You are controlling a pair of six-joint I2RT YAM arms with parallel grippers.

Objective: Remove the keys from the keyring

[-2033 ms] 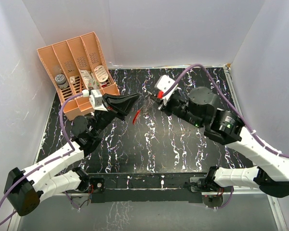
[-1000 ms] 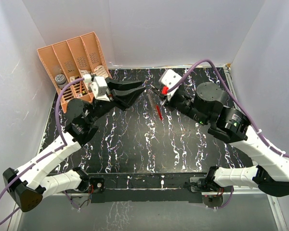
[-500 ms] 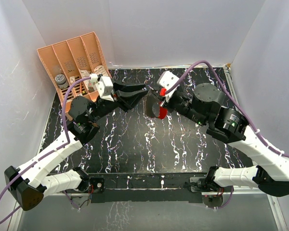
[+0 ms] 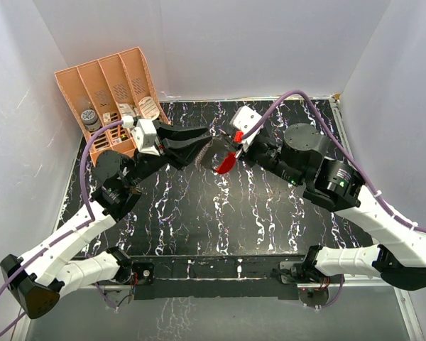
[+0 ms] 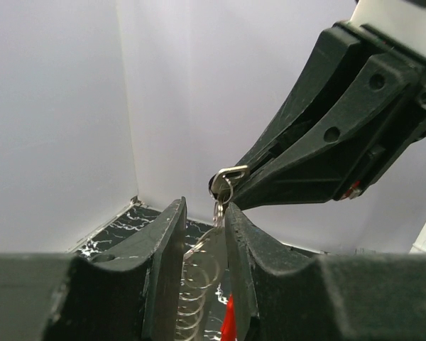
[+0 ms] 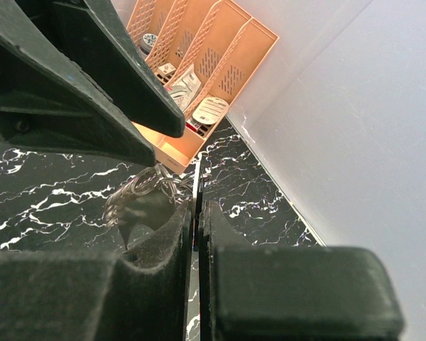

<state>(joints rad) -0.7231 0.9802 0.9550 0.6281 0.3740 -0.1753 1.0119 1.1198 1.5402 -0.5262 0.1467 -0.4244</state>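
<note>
Over the black white-veined table top point(image 4: 220, 227), the keyring point(image 4: 226, 165), a flat red oval tag on a thin silvery wire ring, is held in mid-air between the arms. It is tilted now, where a second ago it was hung straight down. Just beyond it, the ring's coil hangs loose near the narrowly parted fingers of the left gripper point(image 5: 204, 213), and a small silver-and-dark key point(image 5: 231, 172) is clamped in the pressed-together right gripper point(image 6: 197, 212). Separation is judged begun, not finished. A peach slotted organiser point(image 4: 99, 61) is seen far left.
</note>
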